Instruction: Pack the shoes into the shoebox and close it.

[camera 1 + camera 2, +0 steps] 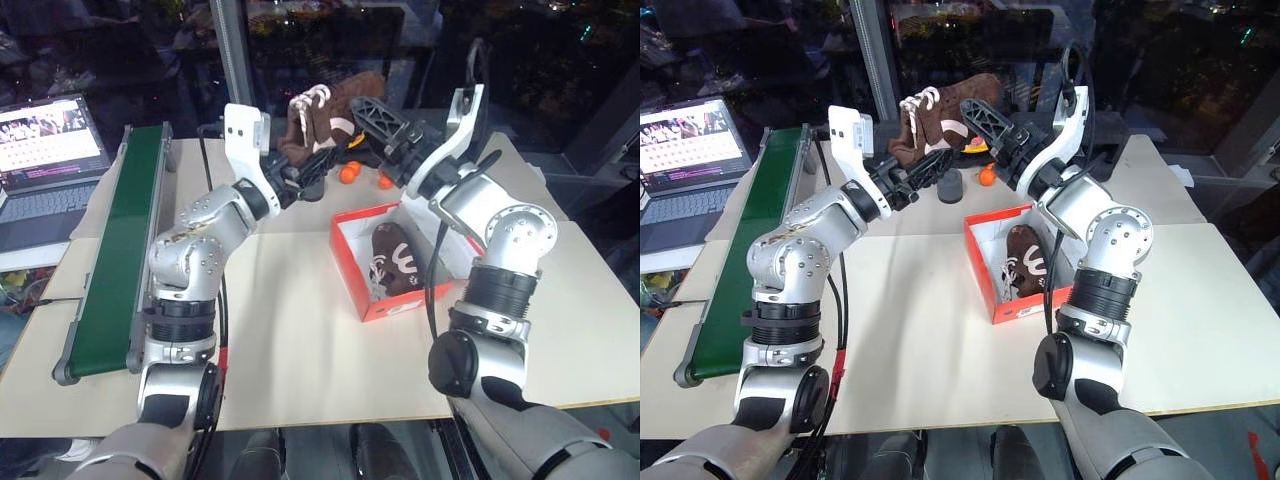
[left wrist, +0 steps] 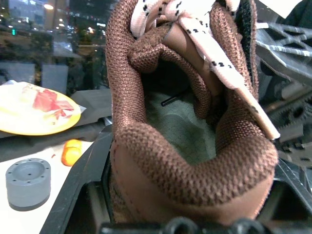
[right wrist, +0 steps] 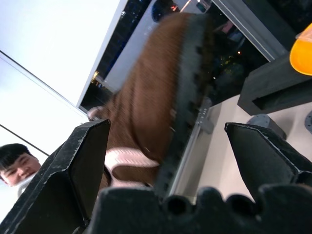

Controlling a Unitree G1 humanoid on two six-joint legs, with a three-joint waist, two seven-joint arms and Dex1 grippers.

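The left hand (image 1: 930,172) is pinched tight on the heel of a brown shoe (image 1: 940,115), holding it up in the air over the back of the desk (image 1: 920,330), toe and cream laces pointing up and away. The left wrist view looks straight into the shoe's mouth, with the collar pressed between the fingers. The right hand (image 1: 985,122) stands spread wide just beside the same shoe, its fingers on either side of the sole but not closed on it. This looks like a handover or a two-handed turn, meant to bring the shoe round so it can lie flat next to its mate.

Below and toward the robot, the shoebox (image 1: 345,258) sits open on the desk, red outside and white inside, with the other shoe (image 1: 393,262) already lying in it, on its side, laces to the left. The room left in the box seems to be along that shoe's side. The lid is hard to make out behind the right arm.

Further out, on the back of the desk, lie a small grey puck (image 1: 951,185) and some orange bits (image 1: 986,175); a yellow plate (image 2: 29,119) shows in the left wrist view. A green conveyor (image 1: 120,240) runs along the left edge, with a laptop (image 1: 45,160) beyond it. A person shows in the right wrist view.
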